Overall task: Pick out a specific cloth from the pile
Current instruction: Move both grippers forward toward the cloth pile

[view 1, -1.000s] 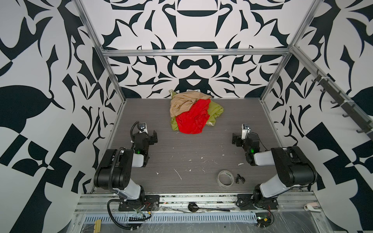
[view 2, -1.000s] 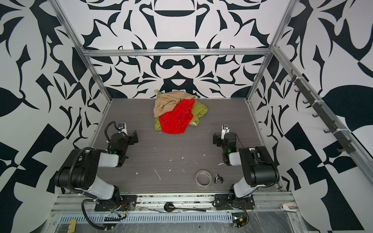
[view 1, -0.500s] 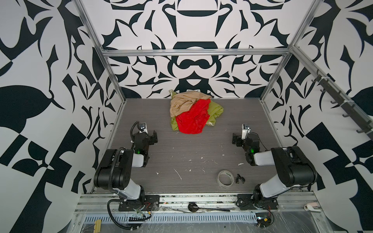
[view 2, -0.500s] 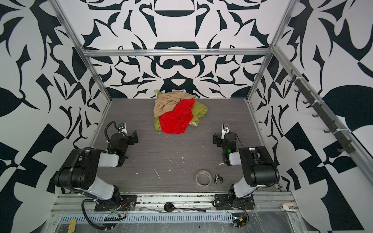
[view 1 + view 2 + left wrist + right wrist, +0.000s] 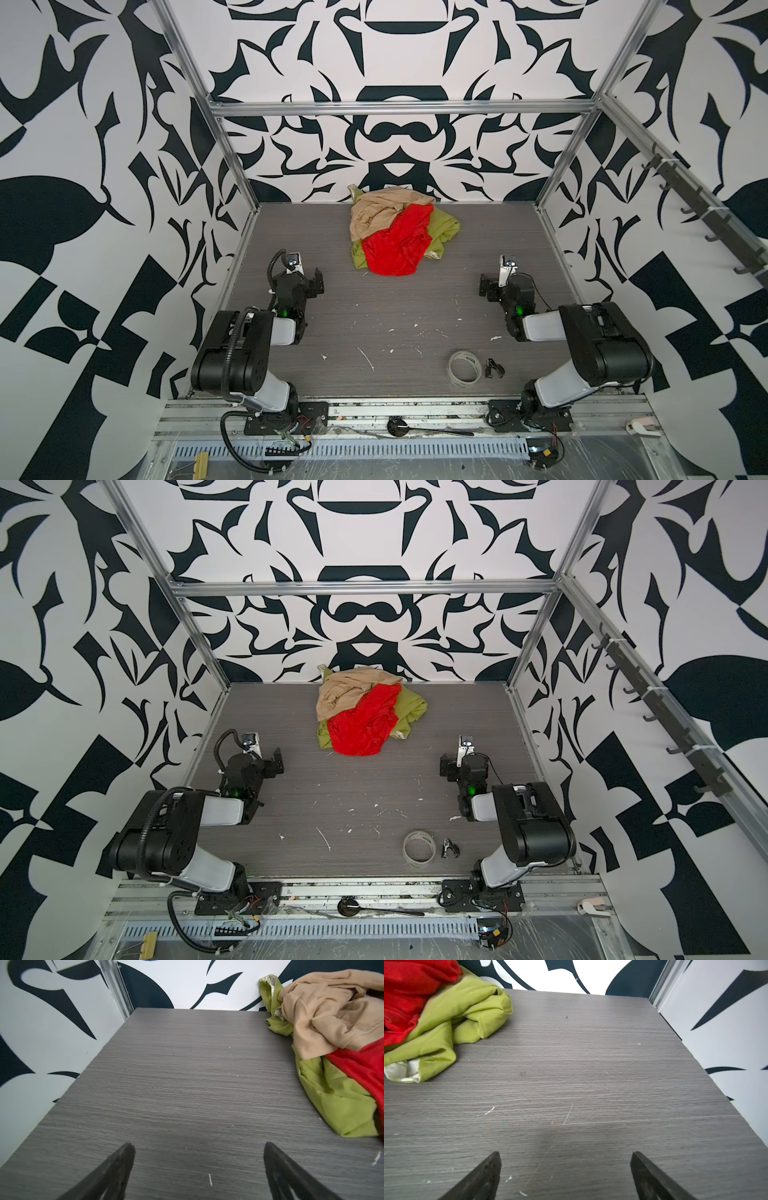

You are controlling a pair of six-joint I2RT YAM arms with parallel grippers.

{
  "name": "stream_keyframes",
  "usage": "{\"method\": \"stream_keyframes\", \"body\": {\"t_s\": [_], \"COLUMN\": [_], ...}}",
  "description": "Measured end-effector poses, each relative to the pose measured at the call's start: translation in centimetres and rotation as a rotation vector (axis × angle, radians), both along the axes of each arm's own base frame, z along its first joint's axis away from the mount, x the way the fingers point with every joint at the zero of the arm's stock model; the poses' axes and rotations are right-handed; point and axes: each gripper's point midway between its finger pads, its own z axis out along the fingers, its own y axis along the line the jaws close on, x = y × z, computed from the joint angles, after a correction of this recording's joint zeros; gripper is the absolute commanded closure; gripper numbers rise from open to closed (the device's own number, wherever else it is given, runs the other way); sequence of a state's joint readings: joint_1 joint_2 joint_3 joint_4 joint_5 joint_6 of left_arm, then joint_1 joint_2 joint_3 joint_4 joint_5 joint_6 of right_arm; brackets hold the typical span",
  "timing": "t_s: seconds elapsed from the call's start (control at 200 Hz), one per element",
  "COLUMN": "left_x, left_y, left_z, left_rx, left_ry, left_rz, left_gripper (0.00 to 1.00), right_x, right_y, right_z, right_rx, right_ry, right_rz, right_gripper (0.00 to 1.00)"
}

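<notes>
Left gripper (image 5: 198, 1145), right gripper (image 5: 565, 1153) wide, empty; pile (image 5: 374, 214) of three, one red cloth (image 5: 395, 249).

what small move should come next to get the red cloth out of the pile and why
Probably swing the left claw toward the near lobe of the bright red textured cloth. It and the right claw stand open and empty over the grey wood-grain table, and that lobe lies uncovered on the olive-green cloth, clear of the beige-tan cloth that overlaps its far end.
</notes>
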State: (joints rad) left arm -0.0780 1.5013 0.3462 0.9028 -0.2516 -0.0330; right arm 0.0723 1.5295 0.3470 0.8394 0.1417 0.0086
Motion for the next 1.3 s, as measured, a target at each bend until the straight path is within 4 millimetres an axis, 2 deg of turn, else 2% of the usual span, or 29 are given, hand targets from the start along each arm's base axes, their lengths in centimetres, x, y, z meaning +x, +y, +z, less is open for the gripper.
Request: {"method": "stream_keyframes", "body": {"t_s": [0.12, 0.215, 0.32, 0.425, 0.495, 0.555, 0.62, 0.69, 0.79, 1.065, 1.16, 1.3], "left_x": [-0.4, -0.5, -0.2, 0.8, 1.6, 2.3, 3.4, 4.8, 6.7, 10.8, 12.2, 13.5], "left_y": [-0.3, -0.5, -0.9, -1.6, -2.1, -2.6, -3.4, -4.4, -6.3, -12.6, -14.3, -15.8], "left_z": [2.2, 4.4, 8.0, 12.4, 14.7, 16.0, 16.9, 17.4, 16.5, 11.8, 10.6, 7.8], "left_rx": [0.008, 0.004, -0.033, -0.102, -0.155, -0.203, -0.247, -0.287, -0.331, -0.366, -0.365, -0.363], "left_ry": [-0.029, -0.057, -0.096, -0.141, -0.150, -0.133, -0.097, -0.045, 0.056, 0.275, 0.309, 0.369], "left_rz": [0.000, -0.006, -0.010, -0.018, -0.023, -0.031, -0.048, -0.069, -0.112, -0.245, -0.277, -0.309], "left_gripper": [0.01, 0.01, 0.01, 0.01, 0.01, 0.01, 0.01, 0.01, 0.01, 0.01, 0.01, 0.00], "right_x": [-0.3, 0.0, 0.2, 0.5, 1.1, 1.7, 2.4, 3.0, 3.4, 5.2, 5.9, 7.1], "right_y": [0.0, 0.1, 0.7, 1.4, 1.7, 1.9, 2.1, 2.7, 3.7, 7.0, 8.2, 10.1], "right_z": [2.3, 5.4, 9.6, 14.2, 16.8, 18.3, 18.9, 18.6, 16.9, 11.7, 10.0, 8.0], "right_rx": [-0.003, 0.004, 0.025, 0.074, 0.123, 0.158, 0.202, 0.251, 0.330, 0.529, 0.574, 0.634], "right_ry": [-0.016, -0.053, -0.110, -0.174, -0.197, -0.199, -0.184, -0.151, -0.085, 0.087, 0.142, 0.211], "right_rz": [-0.011, -0.025, -0.028, -0.040, -0.053, -0.064, -0.075, -0.067, -0.055, -0.034, -0.026, -0.003], "right_gripper": [0.00, 0.01, 0.01, 0.01, 0.02, 0.03, 0.05, 0.05, 0.08, 0.11, 0.11, 0.11]}}
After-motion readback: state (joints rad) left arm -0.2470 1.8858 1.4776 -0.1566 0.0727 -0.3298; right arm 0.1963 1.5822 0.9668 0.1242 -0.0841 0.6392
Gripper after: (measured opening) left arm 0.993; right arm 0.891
